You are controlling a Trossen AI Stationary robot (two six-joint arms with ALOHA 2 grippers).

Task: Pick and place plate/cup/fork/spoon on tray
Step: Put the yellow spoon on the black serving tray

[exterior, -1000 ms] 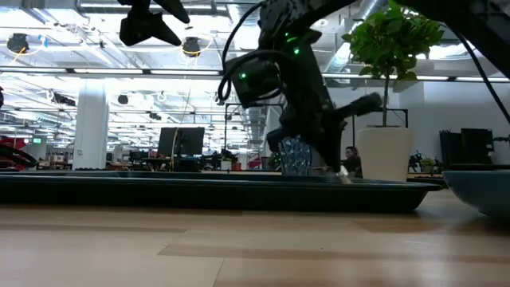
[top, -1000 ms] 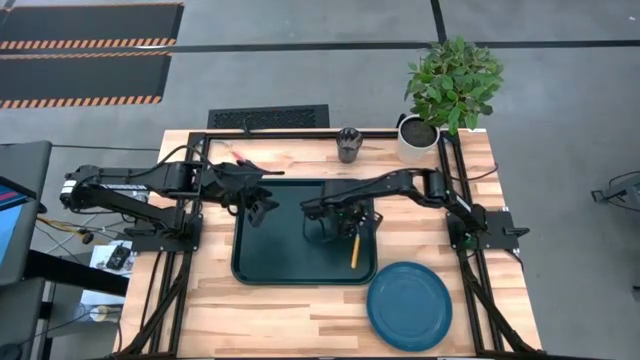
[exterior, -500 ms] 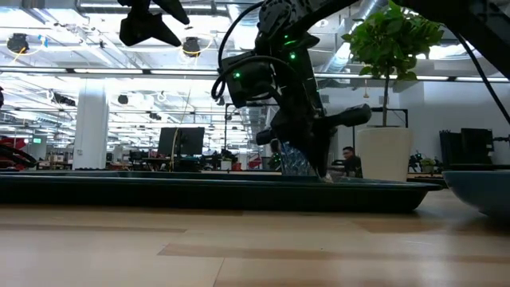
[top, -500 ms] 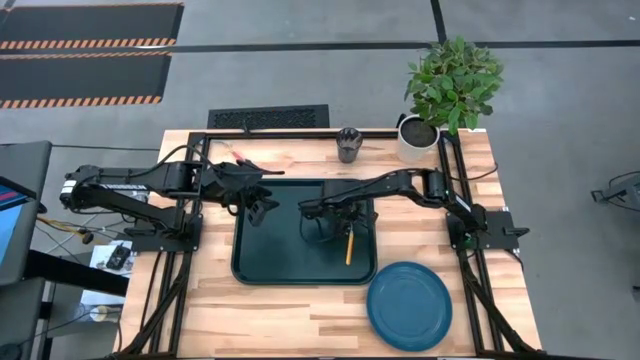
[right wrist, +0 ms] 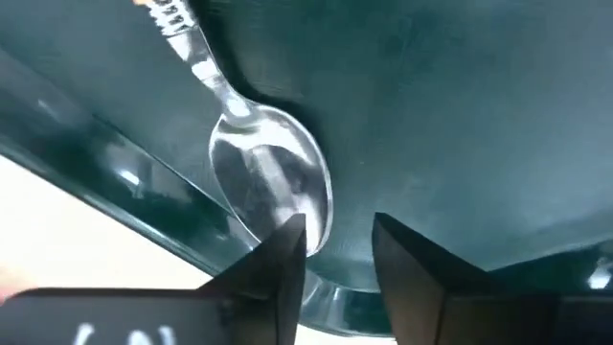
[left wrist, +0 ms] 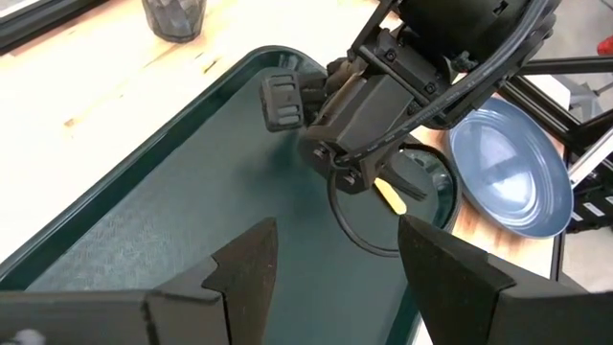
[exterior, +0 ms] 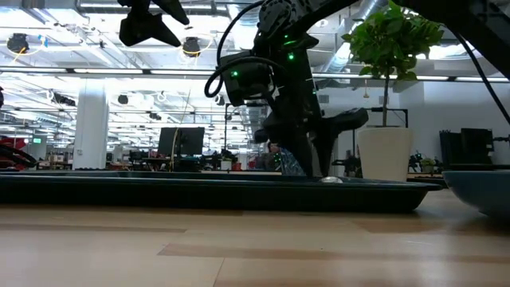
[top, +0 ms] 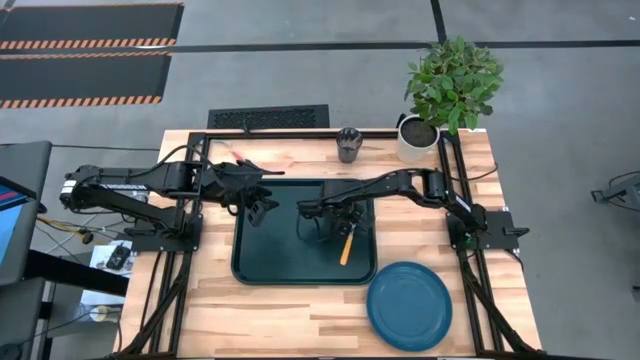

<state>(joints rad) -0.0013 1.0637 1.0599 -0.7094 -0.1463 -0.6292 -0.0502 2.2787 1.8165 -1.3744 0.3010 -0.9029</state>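
Observation:
The spoon (top: 345,248), silver bowl and orange handle, lies flat on the dark green tray (top: 280,260), right of its middle. In the right wrist view its bowl (right wrist: 273,182) rests on the tray floor just ahead of my right gripper (right wrist: 335,249), which stands open low over the tray (top: 322,222). My left gripper (left wrist: 340,264) hangs open above the tray's far left corner (top: 258,208). The blue plate (top: 408,305) sits on the table by the tray's near right corner. The grey cup (top: 348,143) stands behind the tray. The fork's red handle (top: 240,154) peeps out by the left arm.
A white pot with a green plant (top: 420,138) stands at the far right corner. Black frame rails (top: 300,133) run along the table's far, left and right sides. Bare wood shows in front of the tray (top: 260,320).
My right gripper has let go of the spoon and shifted slightly toward the table's left edge. The spoon, which the fingers held low over the tray, now lies flat on the tray, its handle swung a little toward the left.

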